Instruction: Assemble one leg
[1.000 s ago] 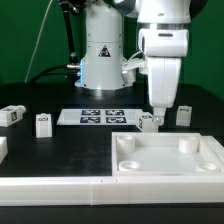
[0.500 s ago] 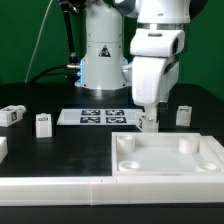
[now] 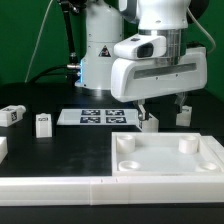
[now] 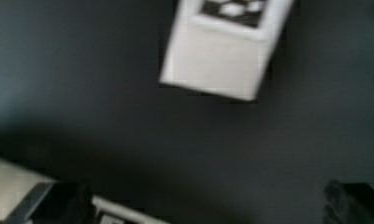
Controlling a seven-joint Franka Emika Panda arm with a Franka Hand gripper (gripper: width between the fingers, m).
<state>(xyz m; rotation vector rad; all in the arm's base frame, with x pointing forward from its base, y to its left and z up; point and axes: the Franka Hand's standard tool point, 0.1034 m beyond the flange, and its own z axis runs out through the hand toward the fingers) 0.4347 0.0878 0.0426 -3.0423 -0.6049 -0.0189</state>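
Open and empty, the fingers (image 4: 358,196) straddle bare surface (image 4: 166,140); the leg (image 4: 221,48) lies beyond their tips, so they should centre on it before lowering

- The gripper (image 3: 163,107) hangs low over the table (image 3: 60,148), behind the tray (image 3: 170,172), with its fingers wide apart.
- One leg (image 3: 148,123) lies near one finger, another leg (image 3: 184,115) near the other.
- Two more legs (image 3: 43,123) lie to the exterior view's left of the marker board (image 3: 97,117).
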